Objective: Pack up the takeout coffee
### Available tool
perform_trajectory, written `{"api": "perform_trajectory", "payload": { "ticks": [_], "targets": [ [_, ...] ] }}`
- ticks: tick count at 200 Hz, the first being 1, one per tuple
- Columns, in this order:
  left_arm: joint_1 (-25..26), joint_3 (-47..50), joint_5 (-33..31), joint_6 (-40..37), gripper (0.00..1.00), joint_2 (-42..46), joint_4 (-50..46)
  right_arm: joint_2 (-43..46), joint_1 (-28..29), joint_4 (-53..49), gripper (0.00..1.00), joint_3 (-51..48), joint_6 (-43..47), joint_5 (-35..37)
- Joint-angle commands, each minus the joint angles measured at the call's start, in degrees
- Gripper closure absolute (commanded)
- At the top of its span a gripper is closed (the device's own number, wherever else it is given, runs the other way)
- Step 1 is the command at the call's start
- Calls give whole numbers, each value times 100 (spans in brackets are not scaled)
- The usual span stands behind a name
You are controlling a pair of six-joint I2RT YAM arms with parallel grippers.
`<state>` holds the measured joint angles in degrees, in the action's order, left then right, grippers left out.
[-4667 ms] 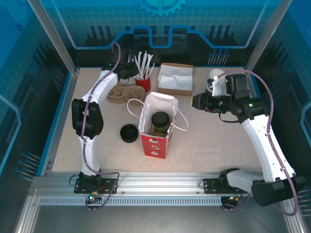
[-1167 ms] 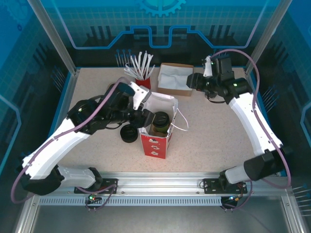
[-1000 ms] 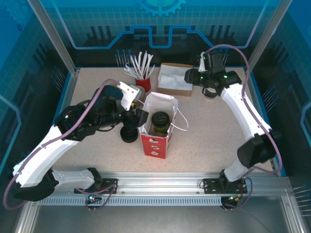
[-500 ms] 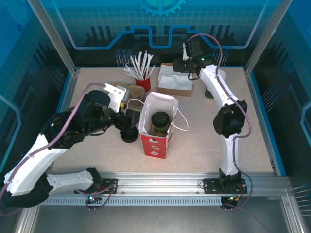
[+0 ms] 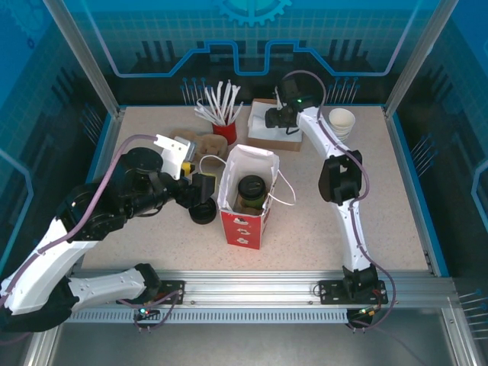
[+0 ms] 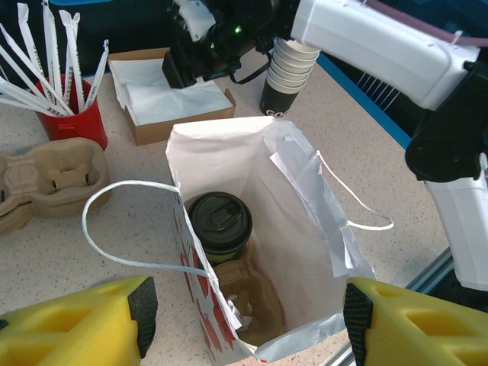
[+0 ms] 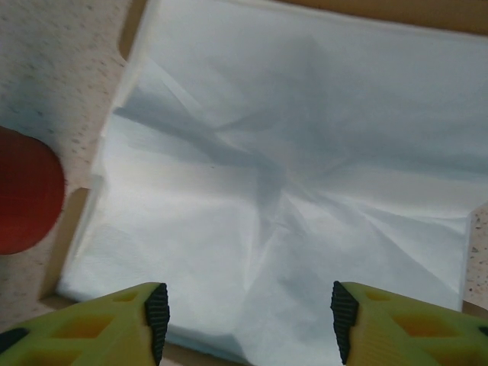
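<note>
In the paper bag (image 6: 305,198) the takeout coffee (image 6: 221,232) stands upright: light, crushable I'd guess, best held below the lid (image 6: 219,213); left gripper (image 6: 244,316) and right gripper (image 7: 248,313) both spread, empty

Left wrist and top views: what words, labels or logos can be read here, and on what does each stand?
"GO": white letters low on the dark bottom cup of the cup stack, cut off by the paper bag; might be "CO".
White marks on the paper bag's red lower part, top view: too small to read.
Takeout coffee lid embossing: unreadable.
</note>
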<state>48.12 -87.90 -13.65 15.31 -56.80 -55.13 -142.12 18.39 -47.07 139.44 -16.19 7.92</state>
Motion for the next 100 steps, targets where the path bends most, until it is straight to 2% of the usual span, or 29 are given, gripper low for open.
{"api": "perform_trajectory", "payload": {
  "ticks": [1, 43, 100],
  "targets": [
    [16, 45, 43, 51, 33, 107, 5, -271, 68, -77, 37, 336, 132, 302],
    [13, 136, 34, 64, 33, 113, 5, -690, 24, 85, 32, 551, 253, 577],
    [19, 176, 36, 76, 33, 98, -30, -1059, -25, 152, 28, 900, 331, 452]
  ]
}}
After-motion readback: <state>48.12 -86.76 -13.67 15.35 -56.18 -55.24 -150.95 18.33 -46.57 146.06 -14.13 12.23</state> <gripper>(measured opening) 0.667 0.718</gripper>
